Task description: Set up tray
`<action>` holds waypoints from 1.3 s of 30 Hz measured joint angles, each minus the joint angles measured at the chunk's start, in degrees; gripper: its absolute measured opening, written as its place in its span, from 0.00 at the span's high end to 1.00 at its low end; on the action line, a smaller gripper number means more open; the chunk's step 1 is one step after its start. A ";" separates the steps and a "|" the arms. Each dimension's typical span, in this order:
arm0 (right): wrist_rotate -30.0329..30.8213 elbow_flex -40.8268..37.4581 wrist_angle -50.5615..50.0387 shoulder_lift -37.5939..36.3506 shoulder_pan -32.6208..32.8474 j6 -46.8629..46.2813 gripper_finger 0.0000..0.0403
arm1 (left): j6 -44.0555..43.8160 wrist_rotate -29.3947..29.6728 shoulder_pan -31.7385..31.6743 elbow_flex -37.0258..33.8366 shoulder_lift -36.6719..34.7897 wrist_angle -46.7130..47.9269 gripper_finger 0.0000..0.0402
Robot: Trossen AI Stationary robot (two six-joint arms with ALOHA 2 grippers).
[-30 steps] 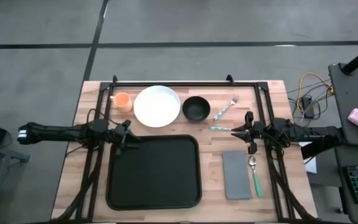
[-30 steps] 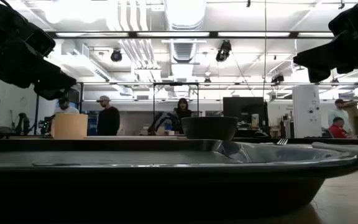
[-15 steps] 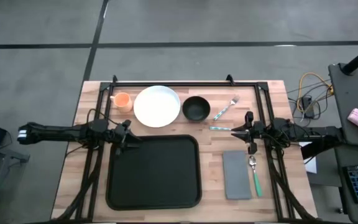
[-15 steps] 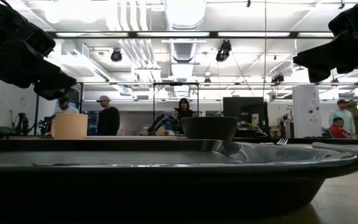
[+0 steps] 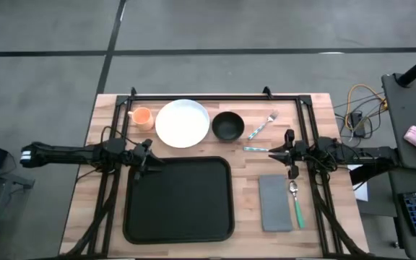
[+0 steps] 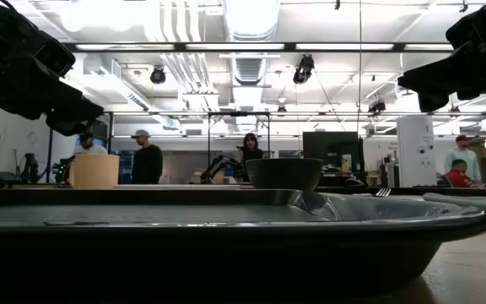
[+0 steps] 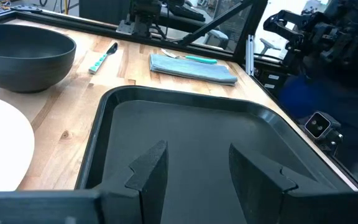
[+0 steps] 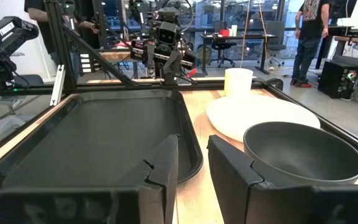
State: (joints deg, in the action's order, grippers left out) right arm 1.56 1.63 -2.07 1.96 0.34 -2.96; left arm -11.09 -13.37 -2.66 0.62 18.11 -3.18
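Left claw [image 5: 152,159] hovered at the tray's [image 5: 179,200] ten-o'clock corner, fingers [image 7: 149,171] parted by a moderate gap, nothing between them. Right claw [image 5: 274,151] hung at about two o'clock from the tray, well apart from it, fingers [image 8: 164,163] narrowly parted, likewise empty.

Just beside the right claw, at its nine o'clock: a small teal-handled utensil [image 5: 253,149], kind unclear. Farther toward twelve, a fork [image 5: 263,125] lay tilted. At five o'clock from the right claw, a spoon [image 5: 295,203] with a green handle, just beside the right edge of the grey napkin [image 5: 274,203], which lay flat between tray and spoon, apart from the tray.

Tray sat on the tabletop [image 5: 103,206] at centre front, bare inside, black, rounded corners, raised rim. At twelve o'clock from it, a row along the back: orange cup [image 5: 142,117] at eleven, white plate [image 5: 183,123] at twelve, black bowl [image 5: 228,126] at one, the plate and bowl just beside each other.

In the low view, tray rim [image 6: 226,224] filled the foreground, cup [image 6: 94,171] and bowl [image 6: 284,173] beyond it, both arms dark in the upper corners. Several people [image 6: 148,158] stood in the room behind.
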 joint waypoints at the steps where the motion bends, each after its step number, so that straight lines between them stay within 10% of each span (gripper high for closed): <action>1: 0.00 0.01 0.00 0.02 0.00 0.00 0.80 | 0.00 0.00 0.00 0.00 0.00 0.00 0.62; 28: 0.04 0.00 0.40 0.00 0.00 14.43 0.81 | 0.02 0.00 0.00 0.00 -0.01 0.00 0.62; 39: 1.60 0.00 8.95 0.00 0.00 -11.12 0.84 | 0.00 0.00 0.00 0.00 -0.11 -0.50 0.62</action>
State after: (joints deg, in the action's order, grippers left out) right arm 3.16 1.63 6.88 1.96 0.34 -14.08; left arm -11.09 -13.37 -2.66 0.62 18.00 -3.68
